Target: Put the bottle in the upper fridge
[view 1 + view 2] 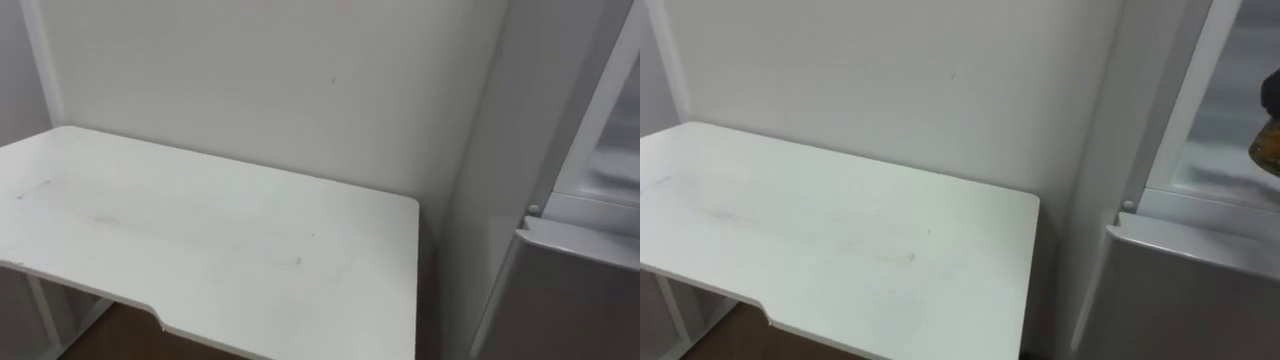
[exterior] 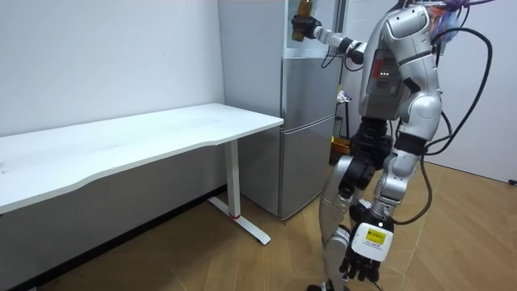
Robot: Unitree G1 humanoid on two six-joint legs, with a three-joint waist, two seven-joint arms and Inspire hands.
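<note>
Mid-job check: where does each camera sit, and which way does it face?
Left eye view: on the head, looking down at the white table and the fridge beside it.
Right eye view: same head, a touch rightward; the bottle shows at its right edge.
Room view: off in the room, facing the robot at the fridge; right hand holds the bottle high, left hand hangs low.
Shared: white table and fridge.

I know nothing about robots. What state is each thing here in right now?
bottle: held high at the upper fridge.
right hand: fingers shut on the bottle.
left hand: hanging low, relaxed, holding nothing.
upper fridge: open, as far as I can tell.
lower fridge door: shut.
</note>
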